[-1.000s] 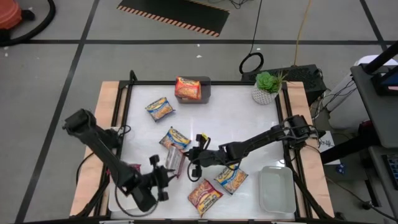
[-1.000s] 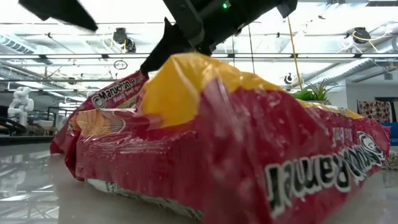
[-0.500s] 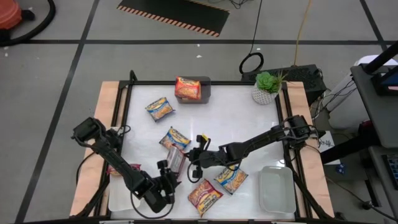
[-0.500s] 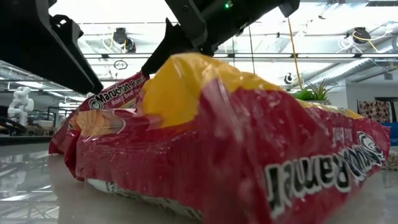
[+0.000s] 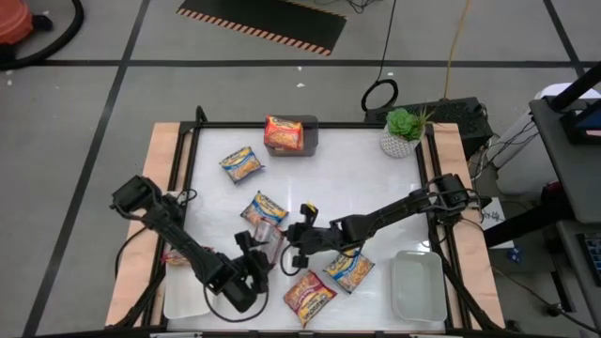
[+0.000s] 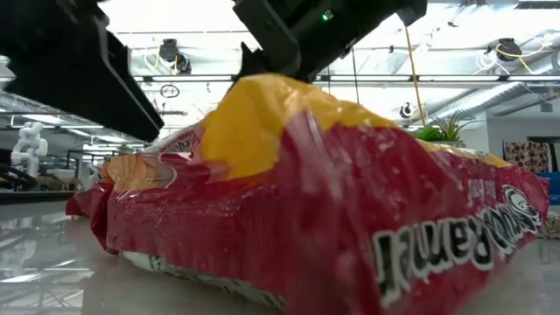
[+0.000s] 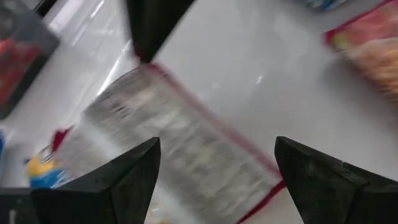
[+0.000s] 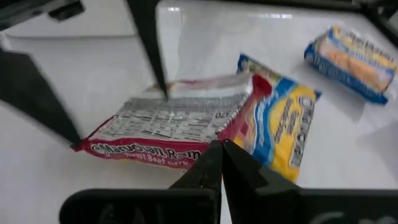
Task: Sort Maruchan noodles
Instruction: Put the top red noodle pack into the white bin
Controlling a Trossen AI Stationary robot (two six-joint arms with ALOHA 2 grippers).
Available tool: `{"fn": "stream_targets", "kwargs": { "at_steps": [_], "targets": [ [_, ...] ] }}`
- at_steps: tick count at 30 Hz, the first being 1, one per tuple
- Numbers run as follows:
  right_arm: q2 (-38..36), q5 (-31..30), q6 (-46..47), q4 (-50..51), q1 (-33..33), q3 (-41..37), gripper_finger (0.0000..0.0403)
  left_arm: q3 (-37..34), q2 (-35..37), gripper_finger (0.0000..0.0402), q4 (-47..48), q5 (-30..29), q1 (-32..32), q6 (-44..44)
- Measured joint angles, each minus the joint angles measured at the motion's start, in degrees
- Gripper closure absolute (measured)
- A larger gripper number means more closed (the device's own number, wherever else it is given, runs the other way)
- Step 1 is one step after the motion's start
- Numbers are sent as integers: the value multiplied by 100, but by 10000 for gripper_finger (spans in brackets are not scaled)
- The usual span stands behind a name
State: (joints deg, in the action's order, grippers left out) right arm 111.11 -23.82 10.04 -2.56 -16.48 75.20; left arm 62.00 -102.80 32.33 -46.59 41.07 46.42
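A: Left gripper (image 5: pixel 255 266) is seen near the front of the table, over the maroon packet (image 5: pixel 264 242). Its fingers (image 7: pixel 118 180) are spread wide in the left wrist view, with the packet's printed back (image 7: pixel 168 143) lying between and beyond them. Nothing is held in it.

B: Noted. Is contact with the packet observed?

A: It cannot be told from these views. The packet is seen held up above the white table top (image 5: pixel 338 178), face down, label text visible in the right wrist view (image 8: pixel 168 127).

B: Right gripper?

A: Right gripper (image 5: pixel 299 246) is placed at the same maroon packet, on its right side. Its fingers (image 8: pixel 217 165) are pressed together, the packet's edge between them.

B: Other packets to be logged.

A: A blue-and-yellow packet (image 5: pixel 264 208) is near the far end of the maroon one; in the right wrist view the maroon packet overlaps its edge (image 8: pixel 283 121). A second blue-and-yellow packet (image 5: pixel 241 163) lies farther back and to the left. A third (image 5: pixel 349 269) is near the front, beside a red packet (image 5: pixel 309 295). An orange packet (image 5: pixel 284 133) is resting on the grey bin (image 5: pixel 310 136) at the far edge. The low view is filled by the red packet (image 6: pixel 350 219).

B: Trays?

A: A white tray (image 5: pixel 418 286) is recorded at the front right corner. A potted plant (image 5: pixel 404 131) stands at the far right corner.
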Motion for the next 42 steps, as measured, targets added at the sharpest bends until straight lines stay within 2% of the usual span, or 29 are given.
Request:
{"fn": "stream_targets", "kwargs": {
  "at_steps": [6, 12, 17, 25, 28, 34, 38, 42],
  "targets": [
    [0, 129, 455, 549, -79, 0, 403, 0, 0, 80, 754, -2, -57, 574],
    [0, 1222, 829, 806, -81, 0, 403, 0, 0, 80, 1199, -2, -6, 846],
    [0, 1753, 1011, 1147, -76, 0, 403, 0, 0, 80, 1492, -4, -6, 1105],
    [0, 2718, 1305, 1167, -100, 0, 403, 0, 2, 80, 1174, 3, 34, 1114],
    [0, 2830, 1329, 1123, -130, 0, 403, 0, 2, 80, 517, 129, 105, 738],
    [0, 2829, 1331, 928, -132, 0, 403, 1, 2, 80, -1287, 318, 344, -849],
    [0, 2827, 1331, 838, -166, 0, 403, 2, -5, 80, -1464, 117, 513, -1444],
    [0, 2833, 1335, 695, -204, 0, 403, -1, -300, 88, -1565, -114, 665, -2031]
  ]
}}
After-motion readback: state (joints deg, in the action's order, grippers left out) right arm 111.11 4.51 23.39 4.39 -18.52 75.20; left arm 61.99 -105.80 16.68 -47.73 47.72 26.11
